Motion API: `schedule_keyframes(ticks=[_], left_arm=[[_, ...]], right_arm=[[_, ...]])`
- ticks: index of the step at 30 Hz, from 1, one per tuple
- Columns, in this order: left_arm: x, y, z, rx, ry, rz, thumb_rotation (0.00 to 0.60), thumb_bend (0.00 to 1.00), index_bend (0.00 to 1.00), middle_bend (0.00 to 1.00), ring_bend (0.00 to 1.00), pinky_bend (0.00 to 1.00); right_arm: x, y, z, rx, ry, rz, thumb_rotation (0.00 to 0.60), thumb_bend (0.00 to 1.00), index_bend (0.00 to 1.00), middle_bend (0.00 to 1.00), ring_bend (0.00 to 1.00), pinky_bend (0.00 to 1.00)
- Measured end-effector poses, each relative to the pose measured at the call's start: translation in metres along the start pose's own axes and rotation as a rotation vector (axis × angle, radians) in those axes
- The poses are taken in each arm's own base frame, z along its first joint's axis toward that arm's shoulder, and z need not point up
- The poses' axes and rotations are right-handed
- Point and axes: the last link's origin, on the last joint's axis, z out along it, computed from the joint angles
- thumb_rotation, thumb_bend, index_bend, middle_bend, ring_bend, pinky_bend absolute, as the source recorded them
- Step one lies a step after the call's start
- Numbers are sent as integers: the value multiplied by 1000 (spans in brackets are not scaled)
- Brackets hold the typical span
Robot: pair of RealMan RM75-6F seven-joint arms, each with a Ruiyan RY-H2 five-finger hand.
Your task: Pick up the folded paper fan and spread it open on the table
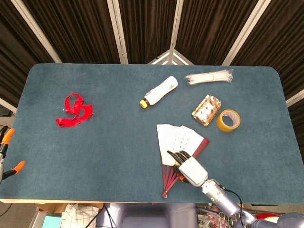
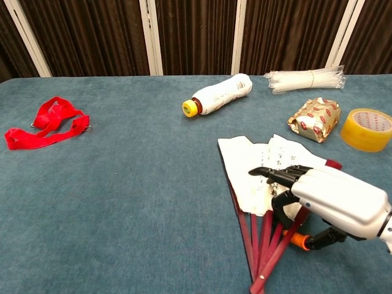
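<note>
The paper fan (image 1: 178,144) lies flat on the blue desk (image 1: 118,142), near the front edge and a bit toward the right side. It is partly spread, with its white paper pointing toward the back edge and its red sticks coming together close to the front edge. The right hand (image 1: 190,168) rests on top of the fan, where the paper meets the red sticks. Its dark fingers (image 2: 278,174) lie stretched out and a little apart, on the paper, with the thumb under the red sticks. The left hand is partly in view at the far left. A bottle (image 1: 159,91) with a yellow cap lies on its side near the middle of the back edge. A clear bag of sticks (image 1: 210,77) lies by the back right corner. A small wrapped packet (image 1: 206,109) and a roll of yellow tape (image 1: 228,120) sit just beside each other near the right edge. A red strap (image 1: 73,110) lies well apart, toward the left edge.
</note>
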Motion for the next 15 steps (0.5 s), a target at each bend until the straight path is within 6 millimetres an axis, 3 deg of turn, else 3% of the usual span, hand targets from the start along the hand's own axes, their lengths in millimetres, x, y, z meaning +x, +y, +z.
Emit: schedule_keyframes(ticks=[9,15], left_arm=[[0,1,0,-2,-2,-1,600,165,0,23,0,62],[-1,2,0,-5,-5,-2,600,165,0,23,0,62]], right_arm=[[20,15,-1,-23,36,25,600,425,728,105,220,224],[43,28,4,-40,46,58,600,425,729,104,220,224]])
